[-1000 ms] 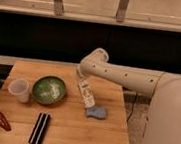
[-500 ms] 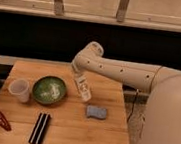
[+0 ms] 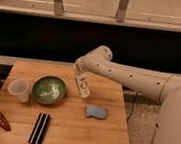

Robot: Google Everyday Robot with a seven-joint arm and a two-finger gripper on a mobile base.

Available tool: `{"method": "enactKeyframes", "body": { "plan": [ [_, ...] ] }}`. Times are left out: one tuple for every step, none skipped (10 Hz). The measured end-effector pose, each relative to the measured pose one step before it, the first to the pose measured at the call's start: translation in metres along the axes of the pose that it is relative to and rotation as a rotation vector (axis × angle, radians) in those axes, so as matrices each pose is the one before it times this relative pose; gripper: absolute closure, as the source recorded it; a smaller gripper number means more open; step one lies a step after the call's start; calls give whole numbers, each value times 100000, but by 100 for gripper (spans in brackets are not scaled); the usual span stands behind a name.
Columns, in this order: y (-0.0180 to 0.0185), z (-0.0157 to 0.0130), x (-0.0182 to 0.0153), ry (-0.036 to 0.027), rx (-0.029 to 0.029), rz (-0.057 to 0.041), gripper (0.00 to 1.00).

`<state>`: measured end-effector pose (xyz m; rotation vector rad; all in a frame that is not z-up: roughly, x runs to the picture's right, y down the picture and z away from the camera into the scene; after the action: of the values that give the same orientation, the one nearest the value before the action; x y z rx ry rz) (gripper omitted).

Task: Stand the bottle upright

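Observation:
The bottle (image 3: 83, 85) is small, slim and white with a pale label with dark marks. It hangs nearly upright, leaning a little, with its base just above the wooden table (image 3: 100, 138), right of the green bowl (image 3: 49, 90). My gripper (image 3: 79, 73) reaches in from the right on a white arm and is shut on the bottle's upper end. The cap is hidden by the gripper.
A translucent plastic cup (image 3: 20, 89) stands left of the bowl. A blue-grey sponge (image 3: 96, 111) lies right of and below the bottle. A black rectangular item (image 3: 39, 128) and a red object (image 3: 0, 120) lie near the front left. A dark wall runs behind the table.
The gripper has moved left and toward the back with the bottle, away from the sponge and closer to the bowl. The bottle now stands more upright.

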<state>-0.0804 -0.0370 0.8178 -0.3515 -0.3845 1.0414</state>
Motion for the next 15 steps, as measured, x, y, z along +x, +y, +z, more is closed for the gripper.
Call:
{"method": "enactKeyframes", "body": {
  "plan": [
    [92, 22, -232, -3653, -1999, -217, 100],
    [-165, -368, -271, -5869, -2331, 299, 100],
    [-230, -618, -346, -4022, -1766, 608, 100],
    [-16, -150, -172, -1136, -852, 291, 100],
    [124, 178, 136, -1771, -1671, 378, 100],
    [-72, -12, 103, -1600, -1021, 146, 100],
    [-177, 16, 348, -3056, -1407, -416, 100],
    [-188, -109, 197, -1801, -357, -357, 100],
    [-145, 22, 409, -1407, -434, -242, 100],
    [-85, 54, 190, -1156, -102, -106, 100],
    [66, 125, 159, -609, -187, -309, 100],
    [-101, -36, 214, -939, 95, -313, 100],
    [-65, -67, 229, -1125, -180, -252, 100],
    [-49, -70, 205, -972, -416, -17, 100],
    [-105, -178, 324, -2377, -1234, 530, 100]
  ]
}}
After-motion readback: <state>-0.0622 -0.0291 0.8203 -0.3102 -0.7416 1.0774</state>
